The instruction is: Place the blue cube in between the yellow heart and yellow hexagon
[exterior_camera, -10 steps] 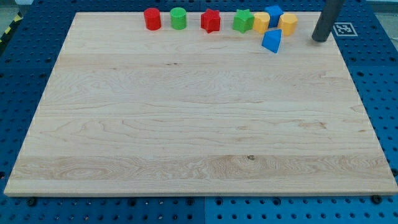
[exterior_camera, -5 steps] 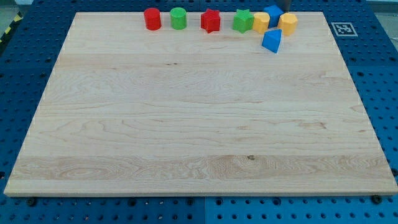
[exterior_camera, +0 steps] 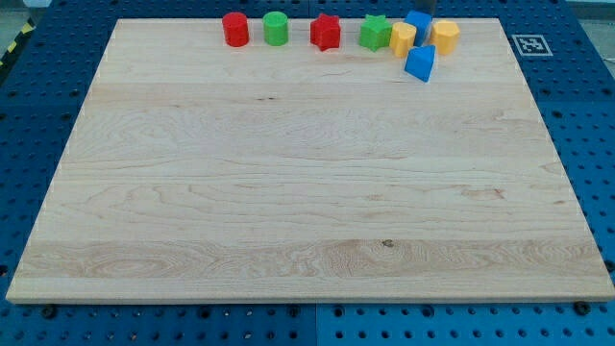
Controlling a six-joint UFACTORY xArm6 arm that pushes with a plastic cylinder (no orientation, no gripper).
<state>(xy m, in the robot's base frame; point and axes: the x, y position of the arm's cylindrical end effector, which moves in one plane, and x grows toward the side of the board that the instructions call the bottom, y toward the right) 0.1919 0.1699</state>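
The blue cube (exterior_camera: 419, 24) sits near the board's top edge, between and slightly above the yellow heart (exterior_camera: 403, 37) on its left and the yellow hexagon (exterior_camera: 445, 37) on its right, touching or nearly touching both. A dark sliver of my rod shows at the view's top edge, with my tip (exterior_camera: 430, 8) just above and right of the blue cube. A blue triangular block (exterior_camera: 420, 63) lies just below the two yellow blocks.
Along the top edge of the wooden board (exterior_camera: 307, 192), from the left, stand a red cylinder (exterior_camera: 235, 29), a green cylinder (exterior_camera: 276, 28), a red star (exterior_camera: 326, 33) and a green star (exterior_camera: 375, 32). A fiducial tag (exterior_camera: 529, 44) lies off the board's top right corner.
The rod moved from the board's right side to the top edge behind the blue cube. The blue cube has shifted slightly left and down, nudging the yellow heart.
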